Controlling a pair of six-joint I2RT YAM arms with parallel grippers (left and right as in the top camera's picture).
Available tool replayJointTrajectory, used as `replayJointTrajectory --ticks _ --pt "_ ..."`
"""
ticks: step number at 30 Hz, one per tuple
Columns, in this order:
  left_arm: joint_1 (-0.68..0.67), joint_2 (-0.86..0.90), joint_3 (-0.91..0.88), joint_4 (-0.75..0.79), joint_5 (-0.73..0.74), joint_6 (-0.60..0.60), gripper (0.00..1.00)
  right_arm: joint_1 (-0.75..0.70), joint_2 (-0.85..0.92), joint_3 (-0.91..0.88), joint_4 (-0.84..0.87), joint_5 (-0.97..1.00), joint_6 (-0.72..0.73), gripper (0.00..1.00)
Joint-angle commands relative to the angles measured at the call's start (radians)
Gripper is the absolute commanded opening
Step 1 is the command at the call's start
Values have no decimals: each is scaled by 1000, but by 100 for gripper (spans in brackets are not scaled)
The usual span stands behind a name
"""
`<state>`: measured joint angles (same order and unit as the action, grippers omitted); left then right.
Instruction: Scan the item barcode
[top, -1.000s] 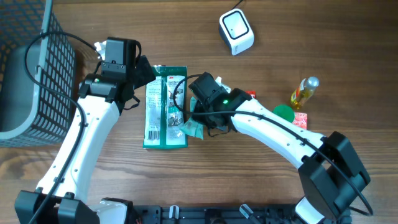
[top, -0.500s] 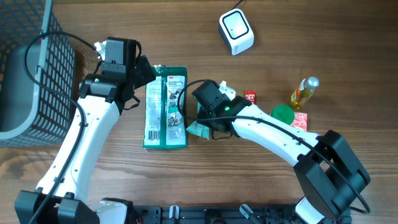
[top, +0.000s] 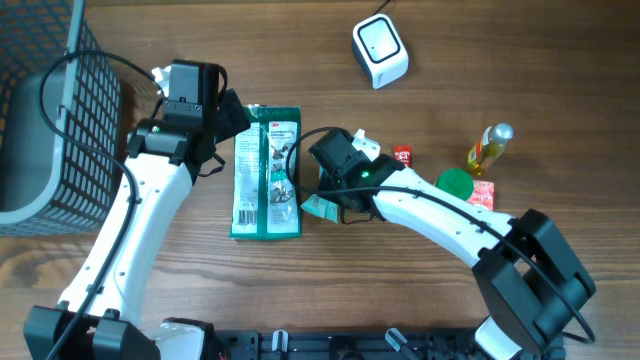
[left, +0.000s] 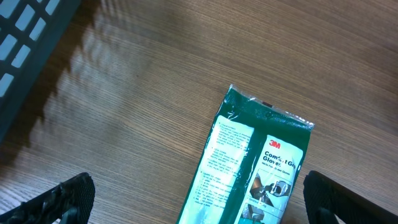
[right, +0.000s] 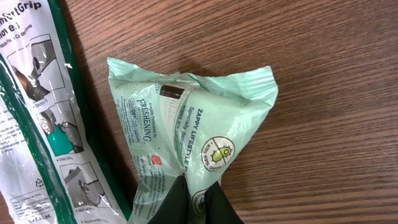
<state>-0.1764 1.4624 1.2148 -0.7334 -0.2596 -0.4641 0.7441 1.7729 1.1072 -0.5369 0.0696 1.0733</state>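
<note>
Right hand (right: 198, 200) pinching a crinkled pale green plastic pouch (right: 199, 118) at the middle of the brown wooden table (top: 560, 60).

A dark wire-mesh basket (top: 60, 120) fills the table's far left corner. A long, flat green-and-white glove packet (top: 265, 180) lies mid-table. The left hand (left: 199, 200) hovers over the packet's far end, spread wide and holding nothing. Just to the right of the packet, the pouch rests on the wood. The right hand's black fingers are closed tight on the pouch's middle, and its printed face is up. A white boxy barcode scanner (top: 380, 52) sits near the far edge, well apart from the pouch. Toward the right edge lie a small yellow bottle (top: 487, 148), a round green lid (top: 455, 181) and a small red packet (top: 403, 154).
</note>
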Motion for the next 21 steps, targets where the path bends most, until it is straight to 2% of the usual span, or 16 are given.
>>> replayJointTrajectory --ticks 1,3,4,5,6,7,10,11,12,14,15,17,18,19,21 --pt "5 4 -3 3 6 15 100 -2 8 -6 2 24 3 6" --pt "5 4 -3 1 81 14 100 -2 8 -6 2 24 3 6" --pt "5 4 -3 -31 220 12 100 -2 8 -6 2 24 3 6" --pt "5 4 -3 -54 295 12 100 -2 8 -6 2 24 3 7" --pt "5 5 -3 -60 319 12 100 -2 8 -6 1 24 3 11" --pt "5 6 -3 -76 323 12 100 -2 8 -6 1 24 3 24" --pt "5 6 -3 -114 323 12 100 -2 8 -6 2 24 3 27" --pt "4 6 -3 -124 323 12 100 -2 8 -6 2 23 3 33" --pt "3 6 -3 -136 323 12 100 -2 8 -6 2 23 3 46" --pt "2 6 -3 -163 350 12 100 -2 8 -6 2 17 3 66" --pt "-3 6 -3 -180 380 12 100 -2 8 -6 2 3 3 70" --pt "-10 6 -3 -203 390 12 100 -8 0 -4 -2 -3 -11 70" --pt "-14 6 -3 -211 391 12 94 -18 -11 3 -10 -8 -34 69" --pt "-16 6 -3 -217 391 12 78 -34 -34 17 -33 -22 -63 69" --pt "-16 6 -3 -233 410 12 75 -76 -106 51 -85 -77 -124 70"
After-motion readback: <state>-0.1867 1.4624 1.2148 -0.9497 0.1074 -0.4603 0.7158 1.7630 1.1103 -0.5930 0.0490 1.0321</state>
